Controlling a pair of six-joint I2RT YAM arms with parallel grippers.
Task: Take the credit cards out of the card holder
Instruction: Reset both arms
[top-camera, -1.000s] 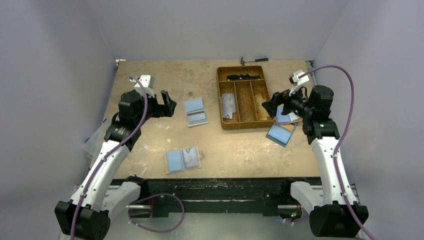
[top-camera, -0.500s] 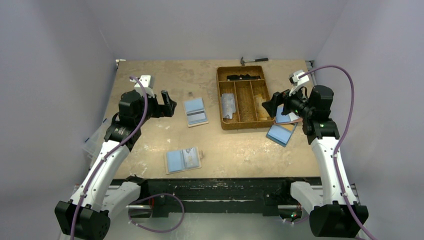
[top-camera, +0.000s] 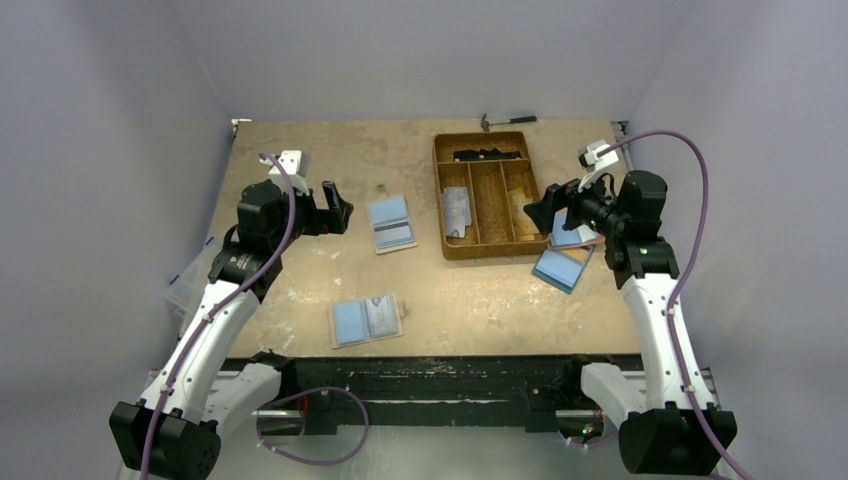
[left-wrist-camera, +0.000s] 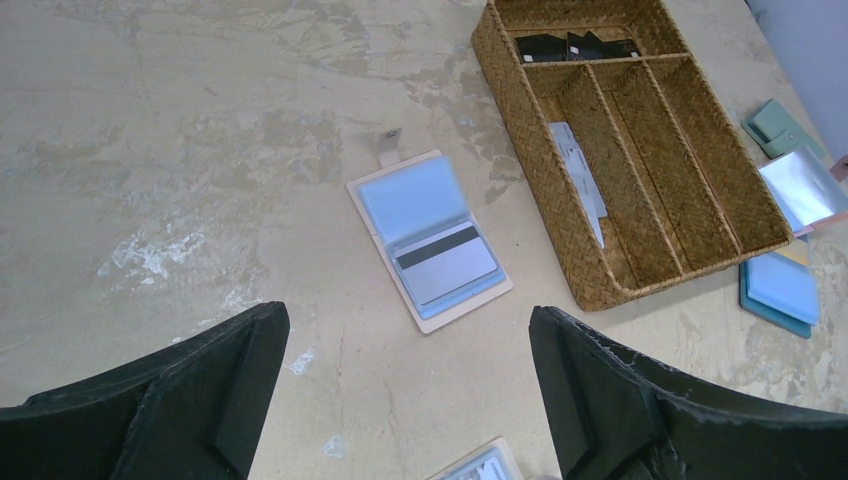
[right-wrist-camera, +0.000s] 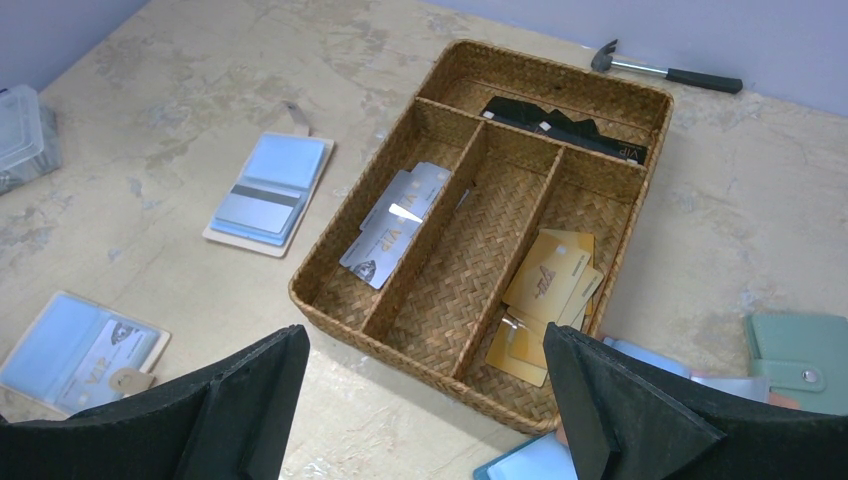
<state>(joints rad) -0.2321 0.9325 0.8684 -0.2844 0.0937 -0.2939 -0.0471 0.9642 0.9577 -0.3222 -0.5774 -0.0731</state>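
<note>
A tan card holder (top-camera: 391, 223) lies open on the table, a grey credit card (left-wrist-camera: 447, 263) with a black stripe on its lower half. The same card holder (left-wrist-camera: 430, 240) lies ahead of my left gripper (left-wrist-camera: 410, 390), whose fingers stand open and empty above the bare table. A second open tan card holder (top-camera: 366, 320) with a printed card (right-wrist-camera: 95, 358) lies nearer the front edge. My right gripper (right-wrist-camera: 425, 400) hovers open over the near rim of the woven tray (right-wrist-camera: 420, 358). In the top view, the left gripper (top-camera: 337, 207) and right gripper (top-camera: 540, 212) are both raised.
The woven tray (top-camera: 439, 190) holds silver cards (right-wrist-camera: 395, 225), gold cards (right-wrist-camera: 545, 300) and black cards (right-wrist-camera: 560, 125). Blue holders (top-camera: 560, 268) and a green wallet (right-wrist-camera: 800, 350) lie right of it. A hammer (top-camera: 507, 121) lies at the back. A clear box (right-wrist-camera: 20, 135) sits at the left edge.
</note>
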